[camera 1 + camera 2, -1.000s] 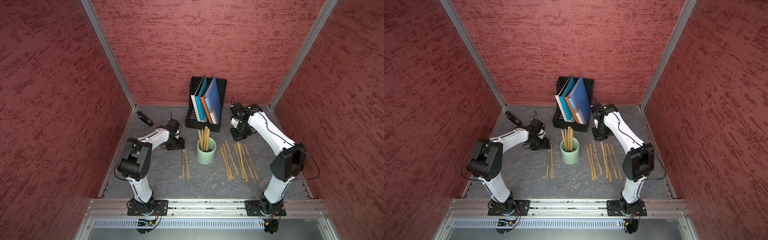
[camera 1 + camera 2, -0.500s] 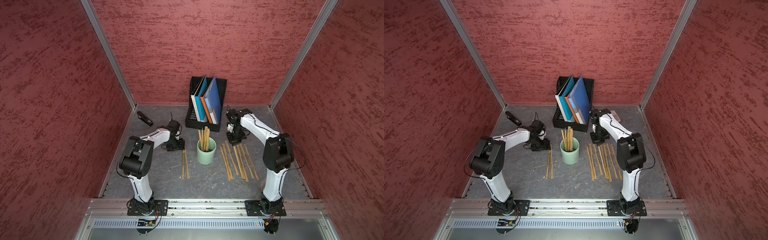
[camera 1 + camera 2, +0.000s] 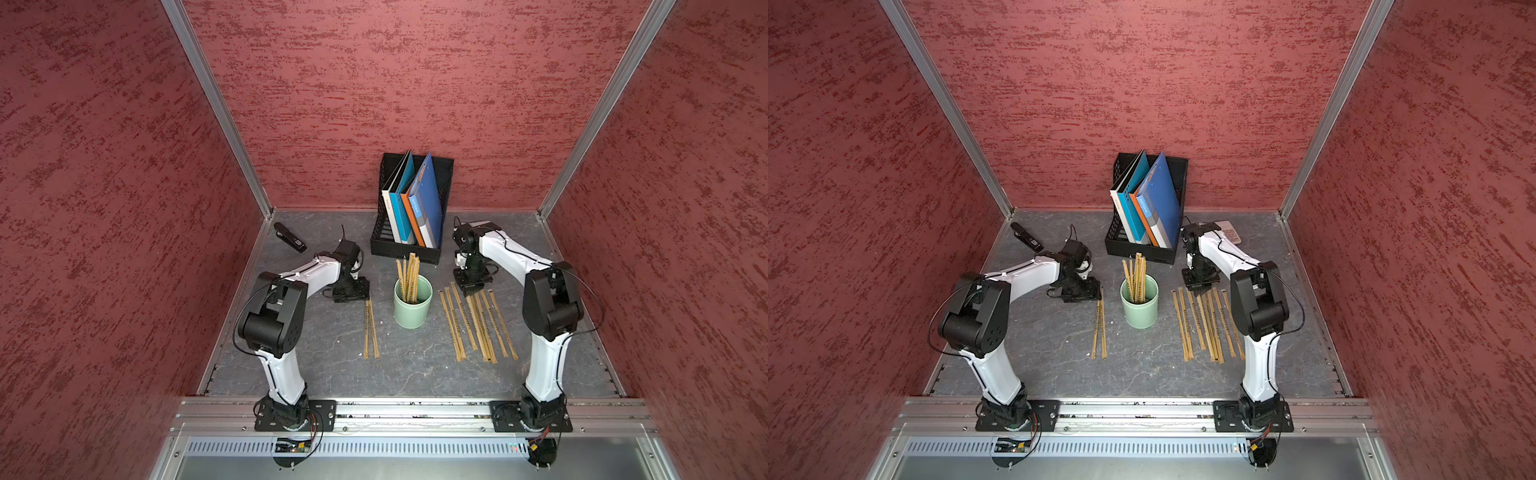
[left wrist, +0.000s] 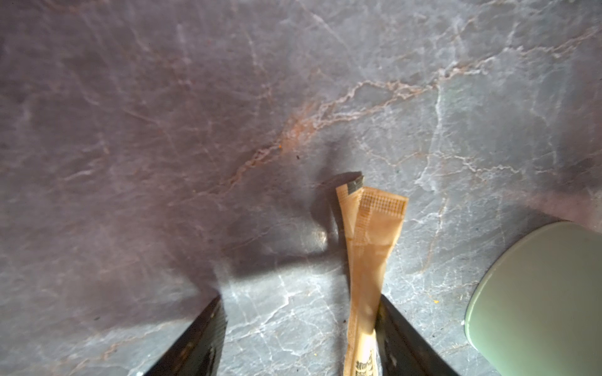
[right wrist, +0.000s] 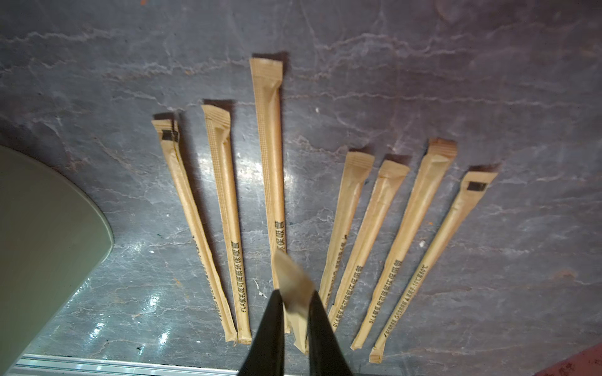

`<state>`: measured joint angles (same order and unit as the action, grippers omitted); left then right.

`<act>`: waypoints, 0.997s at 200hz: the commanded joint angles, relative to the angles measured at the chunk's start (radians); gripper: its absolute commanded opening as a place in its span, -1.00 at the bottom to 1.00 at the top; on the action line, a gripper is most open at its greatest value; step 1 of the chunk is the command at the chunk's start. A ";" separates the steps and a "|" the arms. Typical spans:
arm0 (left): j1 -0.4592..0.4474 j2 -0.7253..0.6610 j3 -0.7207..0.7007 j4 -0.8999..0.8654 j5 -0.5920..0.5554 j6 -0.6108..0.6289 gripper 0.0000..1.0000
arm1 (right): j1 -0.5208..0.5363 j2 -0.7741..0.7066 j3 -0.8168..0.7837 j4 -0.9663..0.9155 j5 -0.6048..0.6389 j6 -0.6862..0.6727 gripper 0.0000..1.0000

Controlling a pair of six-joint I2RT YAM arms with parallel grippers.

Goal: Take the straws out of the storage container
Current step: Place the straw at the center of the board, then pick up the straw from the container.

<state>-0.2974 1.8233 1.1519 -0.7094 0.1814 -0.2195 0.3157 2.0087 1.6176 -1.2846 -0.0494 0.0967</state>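
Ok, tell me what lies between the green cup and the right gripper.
Three straws lie flat on the table between the cup and the right gripper, which pinches another straw; the right wrist view shows it plainly.

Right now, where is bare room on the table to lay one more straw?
Free: the front strip between the straw ends and the metal rail; also between the two straws and the left arm. Crowded: right of the cup, the row of straws.

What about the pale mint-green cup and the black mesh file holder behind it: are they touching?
Apart. Both top views show a strip of bare grey table between the green cup and the file holder's front wall.
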 commanded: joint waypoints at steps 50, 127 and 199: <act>0.000 0.028 0.005 -0.005 -0.001 0.015 0.43 | -0.013 -0.045 0.014 0.017 0.029 0.027 -0.50; -0.002 0.021 0.009 -0.012 -0.002 0.008 0.43 | 0.154 -0.429 -0.047 0.339 -0.205 0.107 -0.39; -0.005 0.019 0.005 -0.009 0.000 0.003 0.43 | 0.316 -0.343 0.023 0.394 -0.213 0.152 -0.43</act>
<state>-0.2977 1.8256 1.1564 -0.7143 0.1810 -0.2195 0.5964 1.6470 1.5925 -0.9081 -0.2584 0.2222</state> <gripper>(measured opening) 0.715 0.287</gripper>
